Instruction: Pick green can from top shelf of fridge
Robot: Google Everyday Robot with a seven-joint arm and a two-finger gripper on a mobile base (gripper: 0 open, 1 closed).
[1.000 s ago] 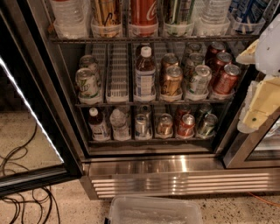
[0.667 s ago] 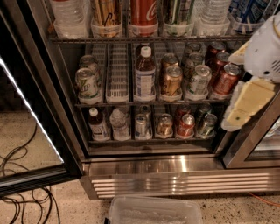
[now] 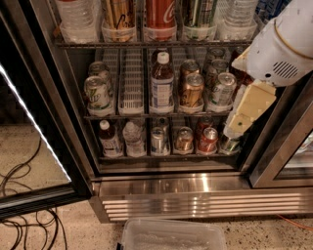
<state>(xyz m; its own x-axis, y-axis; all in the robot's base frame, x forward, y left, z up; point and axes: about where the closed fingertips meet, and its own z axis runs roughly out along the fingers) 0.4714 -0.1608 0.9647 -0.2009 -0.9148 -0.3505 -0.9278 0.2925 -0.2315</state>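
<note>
The fridge stands open, and its top shelf runs along the top edge of the camera view. On it, in white plastic cups, stand a clear bottle, a gold can, a red can, the green can and another clear bottle. The green can's lid is cut off by the frame. My white arm comes in from the upper right. My cream gripper hangs down-left in front of the right end of the middle and lower racks, well below and right of the green can.
The middle rack holds short cans, a brown bottle and a pale green-and-white can. The lower rack holds small bottles and cans. The glass door is swung open at left. Cables and a clear plastic bin lie on the floor.
My arm has swung further left into view. It now covers the red cans at the right end of the middle rack.
</note>
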